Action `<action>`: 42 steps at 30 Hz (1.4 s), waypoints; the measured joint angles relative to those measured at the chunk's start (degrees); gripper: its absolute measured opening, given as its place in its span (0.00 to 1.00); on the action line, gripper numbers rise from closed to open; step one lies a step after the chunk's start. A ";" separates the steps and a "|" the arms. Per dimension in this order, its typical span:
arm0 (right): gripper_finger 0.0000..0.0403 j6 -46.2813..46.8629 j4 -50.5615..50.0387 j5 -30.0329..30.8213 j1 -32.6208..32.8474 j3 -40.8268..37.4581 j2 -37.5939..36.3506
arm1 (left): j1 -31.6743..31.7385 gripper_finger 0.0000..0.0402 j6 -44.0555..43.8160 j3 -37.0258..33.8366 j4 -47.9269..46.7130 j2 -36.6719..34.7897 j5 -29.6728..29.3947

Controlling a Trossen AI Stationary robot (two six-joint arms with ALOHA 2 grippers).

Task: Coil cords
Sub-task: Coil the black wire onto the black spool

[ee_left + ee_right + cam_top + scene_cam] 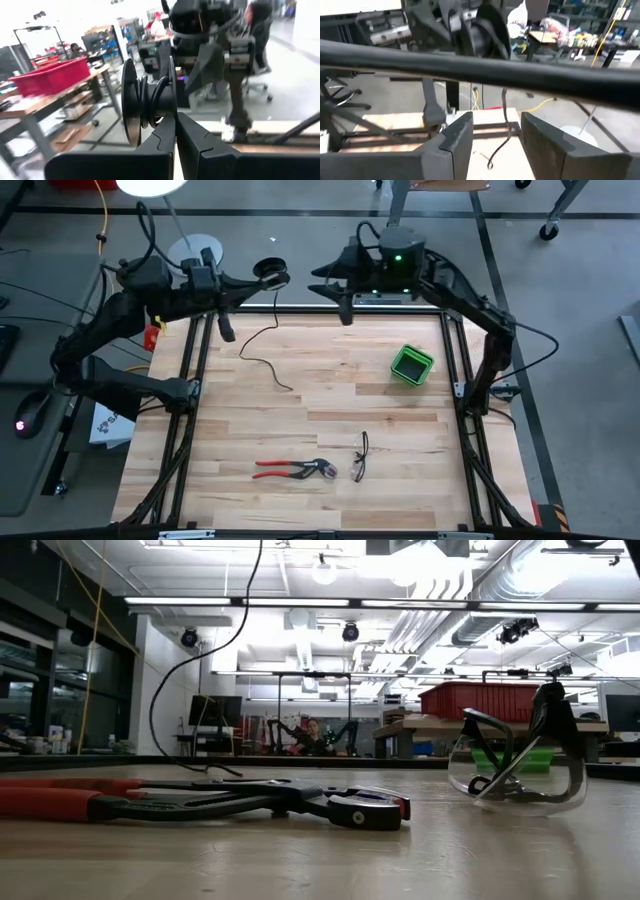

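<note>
The left gripper's (175, 131) fingers are pinched together on the small round black disc-shaped reel (147, 102), held just beyond the wooden table's (400, 430) far edge. Its thin black cord (262, 352) trails onto the table near the far left corner. The right gripper (496, 132), fingers spread, faces the reel
</note>
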 joint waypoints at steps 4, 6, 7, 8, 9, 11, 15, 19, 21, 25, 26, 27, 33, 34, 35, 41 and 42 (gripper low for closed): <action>0.39 -0.11 -4.42 -0.02 0.35 0.00 -0.34 | 0.00 0.00 -5.47 0.00 6.57 2.23 4.17; 0.39 -0.33 -5.95 -0.02 0.54 -0.07 -0.33 | 0.00 0.00 -8.61 0.00 10.77 3.42 7.14; 0.39 -0.99 -6.21 -0.04 0.55 -0.07 -0.34 | 0.00 0.00 -10.47 0.00 12.75 3.99 8.87; 0.39 -1.65 -6.46 -0.03 0.55 -0.07 -0.34 | 0.00 0.00 -12.17 0.00 14.64 4.42 10.35; 0.39 -2.18 -6.57 -0.04 0.55 -0.07 -0.36 | 0.00 0.00 -13.84 0.00 16.31 4.69 11.52; 0.39 -2.72 -6.31 -0.07 0.54 -0.07 -0.34 | -0.02 0.00 -17.12 0.00 18.57 5.14 13.46; 0.39 -2.44 -4.04 -4.03 -0.06 -0.07 -0.34 | 0.00 0.00 -20.99 0.00 21.77 5.43 16.15; 0.39 -1.70 -2.84 -6.33 -0.05 -0.07 -0.34 | 0.00 0.00 -20.72 0.00 23.51 5.30 15.87; 0.39 -1.73 -3.25 -5.95 -0.04 -0.07 -0.34 | 0.00 0.00 -20.44 0.00 23.74 5.43 15.62; 0.39 -3.17 -5.00 -5.68 -0.07 -0.07 -0.34 | 0.00 0.00 -20.30 0.00 24.63 5.45 13.83; 0.39 -3.64 -5.68 -5.50 -0.14 -0.07 -0.34 | 0.00 0.00 -20.32 0.00 25.10 5.43 13.19; 0.39 -4.16 -6.50 -5.39 -0.35 -0.07 -0.34 | 0.00 0.00 -20.30 0.00 25.61 5.43 12.61; 0.39 -5.37 -7.59 -5.35 -1.15 -0.07 -0.34 | -0.02 0.00 -19.69 0.00 27.69 5.56 11.45; 0.39 -5.35 -7.35 -5.35 -1.37 -0.07 -0.34 | -0.02 0.00 -19.71 0.00 27.68 5.57 11.29; 0.39 -5.35 -7.21 -5.38 -1.62 -0.07 -0.34 | -0.02 0.00 -19.69 0.00 27.67 5.64 11.29; 0.39 -4.39 -3.05 -5.50 -2.65 -0.07 0.07 | -0.02 0.00 -19.22 0.00 27.66 5.87 9.80; 0.39 -4.09 -2.17 -5.79 -2.69 -0.07 0.11 | -0.02 0.00 -19.01 0.00 27.68 5.87 9.17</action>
